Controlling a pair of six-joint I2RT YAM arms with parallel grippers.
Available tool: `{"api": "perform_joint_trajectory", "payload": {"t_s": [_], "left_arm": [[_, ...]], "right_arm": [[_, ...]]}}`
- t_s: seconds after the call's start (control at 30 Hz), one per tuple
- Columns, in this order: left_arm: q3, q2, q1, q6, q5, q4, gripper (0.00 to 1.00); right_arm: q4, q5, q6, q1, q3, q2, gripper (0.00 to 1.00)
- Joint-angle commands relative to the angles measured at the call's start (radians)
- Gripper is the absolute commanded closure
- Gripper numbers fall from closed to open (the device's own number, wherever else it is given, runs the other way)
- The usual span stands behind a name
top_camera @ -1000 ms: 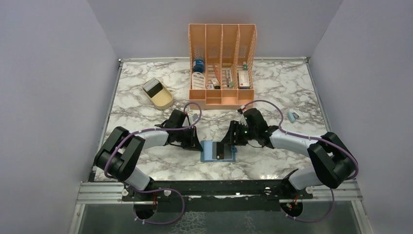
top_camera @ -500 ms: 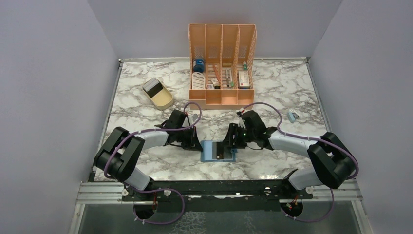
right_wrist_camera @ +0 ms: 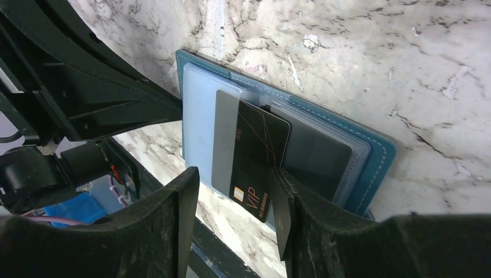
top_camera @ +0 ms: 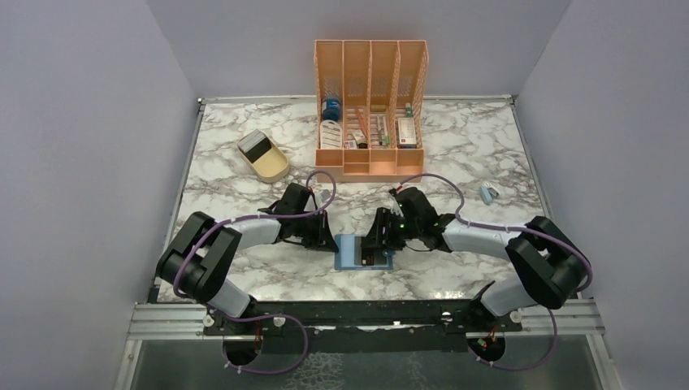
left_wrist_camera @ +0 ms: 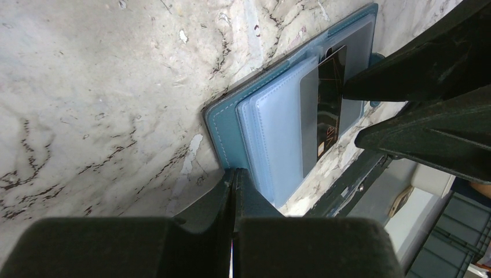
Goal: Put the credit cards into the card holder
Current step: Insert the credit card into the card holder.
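Observation:
The teal card holder (top_camera: pixel 348 253) lies open on the marble near the table's front edge. In the right wrist view the card holder (right_wrist_camera: pixel 376 159) holds a black VIP card (right_wrist_camera: pixel 257 156) and a grey card (right_wrist_camera: pixel 224 136), both lying partly in its clear pockets. My right gripper (right_wrist_camera: pixel 234 197) is open and straddles the black card, with one fingertip (right_wrist_camera: pixel 281 200) at the card's edge. My left gripper (left_wrist_camera: pixel 234 176) is shut on the card holder's (left_wrist_camera: pixel 226 124) left edge. The black card (left_wrist_camera: pixel 330 98) also shows in the left wrist view. In the top view the left gripper (top_camera: pixel 331 242) and right gripper (top_camera: pixel 375 244) meet over it.
An orange slotted organiser (top_camera: pixel 370 106) full of small items stands at the back middle. A beige tray (top_camera: pixel 268 162) holding a dark flat item sits at the back left. A small light-blue object (top_camera: pixel 488 193) lies at the right. The front rail (top_camera: pixel 366 318) is close in front of the card holder.
My right gripper has moved left, further over the open card holder. The left arm and the card holder have not moved.

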Motion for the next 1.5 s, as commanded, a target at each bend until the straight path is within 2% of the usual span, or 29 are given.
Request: {"api": "perform_joint_trajectory", "payload": {"t_s": [0.0,0.5,0.63,0.77,0.93,1.03,1.1,1.3,1.47], "left_arm": [[-0.022,0.001,-0.017,-0.004,-0.037,0.014,0.98],[-0.026,-0.006,-0.024,-0.018,-0.043,0.021,0.98],[-0.029,-0.024,-0.025,-0.035,-0.059,0.019,0.96],[-0.029,-0.067,-0.024,-0.066,-0.089,0.015,0.95],[-0.025,-0.141,-0.024,-0.095,-0.128,0.001,0.80],[-0.030,-0.182,-0.024,-0.101,-0.143,0.007,0.67],[-0.040,-0.200,-0.024,-0.106,-0.160,0.012,0.62],[-0.072,-0.191,-0.025,-0.110,-0.131,0.045,0.52],[-0.108,-0.180,-0.024,-0.121,-0.125,0.082,0.50]], "right_arm": [[0.040,0.002,0.025,0.014,0.008,0.048,0.50],[0.190,-0.063,0.059,0.050,-0.009,0.080,0.53],[0.184,-0.072,0.045,0.050,-0.008,0.073,0.56],[0.110,-0.059,0.016,0.050,0.019,0.045,0.60],[0.005,-0.004,-0.022,0.050,0.029,-0.030,0.63],[-0.010,0.011,-0.028,0.050,0.023,-0.042,0.59],[-0.002,0.009,-0.020,0.050,0.016,-0.034,0.56],[0.072,-0.032,0.003,0.050,0.009,0.028,0.59],[0.125,-0.047,-0.014,0.051,0.017,0.081,0.64]]}}
